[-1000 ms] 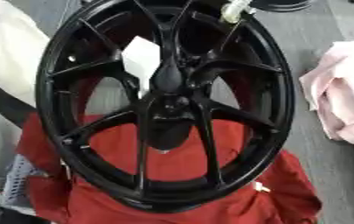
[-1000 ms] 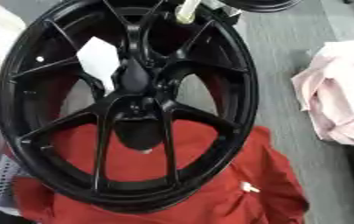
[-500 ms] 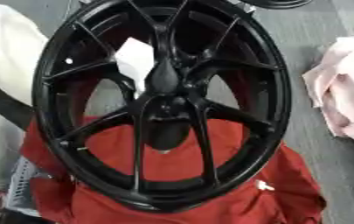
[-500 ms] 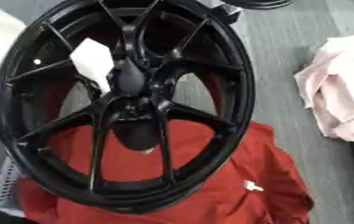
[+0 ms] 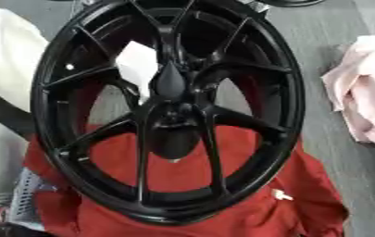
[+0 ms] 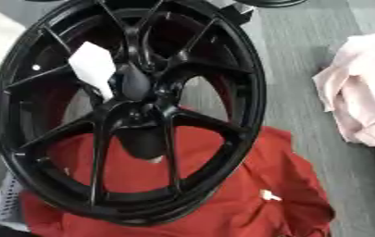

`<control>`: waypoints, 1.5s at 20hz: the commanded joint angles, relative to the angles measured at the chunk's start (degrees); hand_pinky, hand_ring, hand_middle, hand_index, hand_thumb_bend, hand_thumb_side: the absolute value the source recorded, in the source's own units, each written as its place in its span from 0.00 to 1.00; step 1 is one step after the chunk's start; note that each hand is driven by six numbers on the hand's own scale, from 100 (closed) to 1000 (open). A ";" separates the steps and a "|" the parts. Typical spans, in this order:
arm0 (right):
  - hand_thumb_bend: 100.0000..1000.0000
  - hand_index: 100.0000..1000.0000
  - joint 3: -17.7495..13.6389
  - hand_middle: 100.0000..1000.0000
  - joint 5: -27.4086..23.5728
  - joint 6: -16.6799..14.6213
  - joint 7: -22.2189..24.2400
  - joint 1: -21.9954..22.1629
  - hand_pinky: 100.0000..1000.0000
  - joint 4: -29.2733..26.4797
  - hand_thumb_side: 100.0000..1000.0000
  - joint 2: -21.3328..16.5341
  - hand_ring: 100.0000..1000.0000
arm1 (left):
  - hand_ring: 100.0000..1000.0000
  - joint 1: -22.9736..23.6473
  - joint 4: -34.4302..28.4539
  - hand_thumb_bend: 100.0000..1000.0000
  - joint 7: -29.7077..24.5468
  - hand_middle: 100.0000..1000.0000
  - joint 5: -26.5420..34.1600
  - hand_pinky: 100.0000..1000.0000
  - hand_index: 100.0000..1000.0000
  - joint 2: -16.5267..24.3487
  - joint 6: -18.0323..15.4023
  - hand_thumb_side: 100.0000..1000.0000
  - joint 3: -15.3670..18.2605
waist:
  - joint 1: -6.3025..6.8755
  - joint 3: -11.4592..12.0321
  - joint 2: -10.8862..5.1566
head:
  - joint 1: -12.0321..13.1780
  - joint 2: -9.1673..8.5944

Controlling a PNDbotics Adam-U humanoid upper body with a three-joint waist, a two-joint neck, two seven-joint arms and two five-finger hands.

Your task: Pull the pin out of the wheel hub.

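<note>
A black multi-spoke wheel (image 5: 60,83) lies on a red cloth (image 5: 303,194) and fills most of both views. At its centre is the hub (image 5: 177,111), with a black teardrop-shaped piece (image 5: 170,82) standing over it and a second dark rounded shape (image 5: 174,143) just below. I cannot make out a separate pin. A white tag (image 5: 138,65) hangs between the spokes left of the hub. Neither hand shows in either view.
A pink cloth (image 5: 365,97) lies on the grey floor (image 5: 320,41) to the right. A white cloth (image 5: 8,55) and a black strap (image 5: 4,111) are at the left, with a grey mesh object (image 5: 28,203) at the lower left.
The whole picture has shifted slightly, so the camera moved. A small pale thing at the wheel's top edge has gone out of view. The wheel stays put on the cloth.
</note>
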 commanded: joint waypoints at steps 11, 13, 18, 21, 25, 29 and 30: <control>0.26 0.81 -4.27 0.79 17.48 3.30 -4.68 7.72 0.84 5.85 0.16 6.11 0.87 | 0.66 -0.11 -1.17 0.05 0.25 0.65 -0.25 0.77 0.84 0.53 0.04 0.88 0.54 | 0.68 -0.24 -0.80 | 0.80 -0.32; 0.26 0.84 -4.64 0.83 19.40 3.78 -3.41 7.92 0.86 6.27 0.17 6.48 0.91 | 0.66 -0.09 -1.18 0.05 0.29 0.65 -0.23 0.77 0.84 0.51 0.05 0.88 0.54 | 0.65 -0.26 -0.79 | 0.80 -0.28; 0.27 0.83 -5.85 0.83 20.54 4.09 -2.50 7.99 0.86 6.83 0.09 6.90 0.91 | 0.66 -0.06 -1.17 0.05 0.33 0.65 -0.23 0.77 0.84 0.47 0.07 0.88 0.55 | 0.49 -0.24 -0.77 | 0.79 -0.04; 0.22 0.82 -6.25 0.81 19.91 3.69 -3.19 7.62 0.85 6.18 0.08 6.97 0.89 | 0.66 -0.08 -1.17 0.05 0.29 0.65 -0.22 0.77 0.84 0.45 0.07 0.88 0.50 | 0.43 -0.16 -0.79 | 0.68 0.07; 0.00 0.76 -6.49 0.71 17.41 3.09 -6.82 6.47 0.81 2.76 0.25 7.03 0.79 | 0.66 -0.09 -1.17 0.05 0.14 0.65 -0.27 0.77 0.84 0.41 0.10 0.88 0.40 | 0.42 -0.01 -0.86 | 0.50 0.17; 0.00 0.71 -5.32 0.63 10.68 3.05 -13.90 4.86 0.78 -3.55 0.38 7.15 0.72 | 0.66 -0.30 -1.21 0.05 -0.07 0.65 -0.27 0.77 0.84 0.34 0.11 0.88 0.24 | 0.42 0.41 -0.91 | 0.24 0.07; 0.00 0.70 -4.72 0.63 8.93 2.74 -15.20 4.43 0.78 -5.45 0.41 7.12 0.72 | 0.66 -0.34 -1.23 0.05 -0.12 0.65 -0.26 0.77 0.84 0.32 0.11 0.88 0.20 | 0.41 0.58 -0.91 | 0.19 0.03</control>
